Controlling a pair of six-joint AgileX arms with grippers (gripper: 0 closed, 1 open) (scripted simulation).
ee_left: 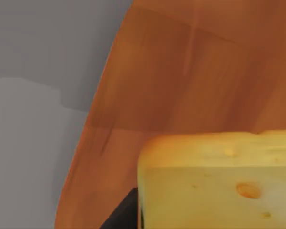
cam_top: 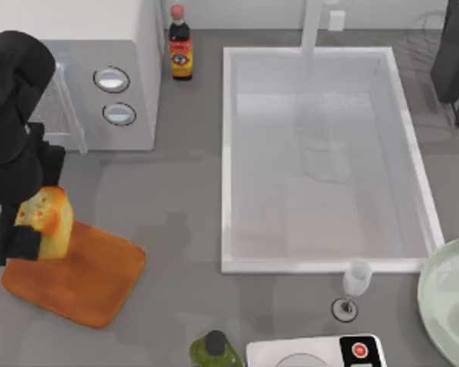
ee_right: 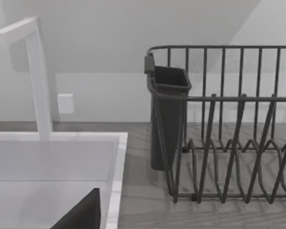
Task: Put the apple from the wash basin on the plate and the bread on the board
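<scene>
The golden-yellow bread (cam_top: 47, 220) hangs just above the left end of the orange-brown board (cam_top: 84, 279), and my left gripper (cam_top: 32, 235) is shut on it. The left wrist view has the bread (ee_left: 219, 181) close up over the board (ee_left: 181, 81), with a dark finger (ee_left: 124, 214) beside the loaf. The white wash basin (cam_top: 228, 153) lies in the middle, its inside bare. A pale green plate (cam_top: 436, 294) sits at the right edge. The apple is out of view. My right arm (cam_top: 453, 53) is out of the top view.
A grey-white microwave (cam_top: 99, 76) stands behind the board, with a dark sauce bottle (cam_top: 181, 50) next to it. A wine glass (cam_top: 353, 289), a green bottle (cam_top: 214, 352) and a white device (cam_top: 314, 353) stand along the front. A wire dish rack (ee_right: 229, 143) is beside the basin.
</scene>
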